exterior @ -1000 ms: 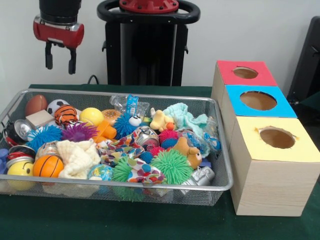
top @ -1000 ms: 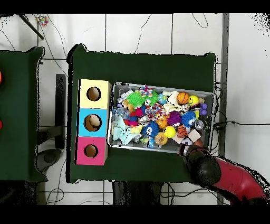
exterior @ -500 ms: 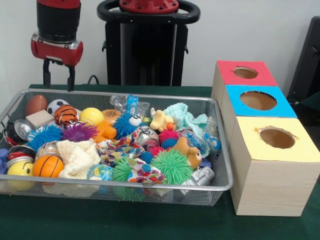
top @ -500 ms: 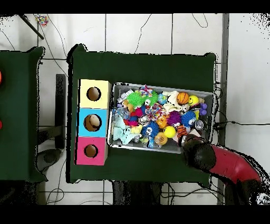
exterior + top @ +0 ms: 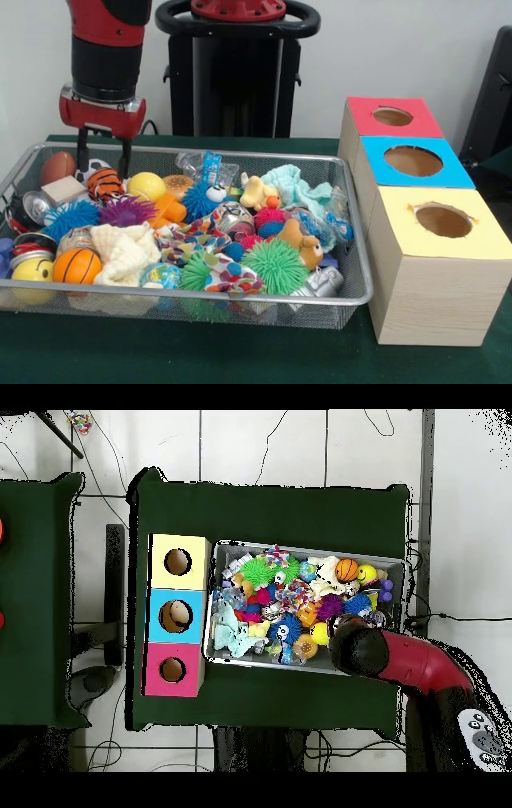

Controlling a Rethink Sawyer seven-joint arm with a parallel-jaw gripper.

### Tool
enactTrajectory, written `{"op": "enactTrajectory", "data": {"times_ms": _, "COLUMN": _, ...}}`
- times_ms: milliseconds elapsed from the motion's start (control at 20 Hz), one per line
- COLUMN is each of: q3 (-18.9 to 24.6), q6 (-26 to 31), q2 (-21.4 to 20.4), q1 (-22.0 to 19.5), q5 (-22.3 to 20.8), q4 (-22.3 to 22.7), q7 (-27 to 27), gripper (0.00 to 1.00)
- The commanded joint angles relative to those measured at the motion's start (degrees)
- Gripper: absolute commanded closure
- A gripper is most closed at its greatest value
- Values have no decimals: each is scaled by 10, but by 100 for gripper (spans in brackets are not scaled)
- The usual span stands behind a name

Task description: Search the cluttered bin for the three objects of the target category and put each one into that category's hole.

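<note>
The pincer (image 5: 103, 157) was seen spread, its fingers lowered astride the tiger-striped ball (image 5: 104, 183) at the left end of the wire bin (image 5: 352, 298). To the right on the table (image 5: 240, 352), three boxes (image 5: 432, 272) were lined up.

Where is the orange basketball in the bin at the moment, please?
In the front view, the orange basketball lies at the bin's near-left corner, beside the yellow smiley ball and the cream cloth.

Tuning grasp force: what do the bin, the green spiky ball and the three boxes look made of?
Bin: silvery wire mesh, contents show through. Green spiky ball: probably soft rubber, dense thin spikes. Boxes: light wood-grain sides, matte coloured tops, possibly paper.
</note>
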Motion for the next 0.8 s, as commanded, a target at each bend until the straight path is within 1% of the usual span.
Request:
{"op": "enactTrajectory", "data": {"times_ms": 50, "q3": 3, "q6": 33, "q2": 40, "q1": -3, "q5": 32, "q4": -67, "q7": 85, "gripper": 0}}
{"op": "enactTrajectory", "data": {"times_ms": 350, "q3": 23, "q6": 22, "q2": 73, "q1": -27, "q5": 32, "q4": -90, "q7": 59, "gripper": 0}}
{"op": "enactTrajectory", "data": {"times_ms": 500, "q3": 20, "q6": 20, "q2": 74, "q1": -26, "q5": 27, "q4": -95, "q7": 57, "gripper": 0}}
{"op": "enactTrajectory", "data": {"times_ms": 650, "q3": 4, "q6": 9, "q2": 73, "q1": -15, "q5": 14, "q4": -103, "q7": 62, "gripper": 0}}
{"op": "enactTrajectory", "data": {"times_ms": 800, "q3": -26, "q6": -12, "q2": 70, "q1": 5, "q5": 3, "q4": -107, "q7": 81, "gripper": 0}}
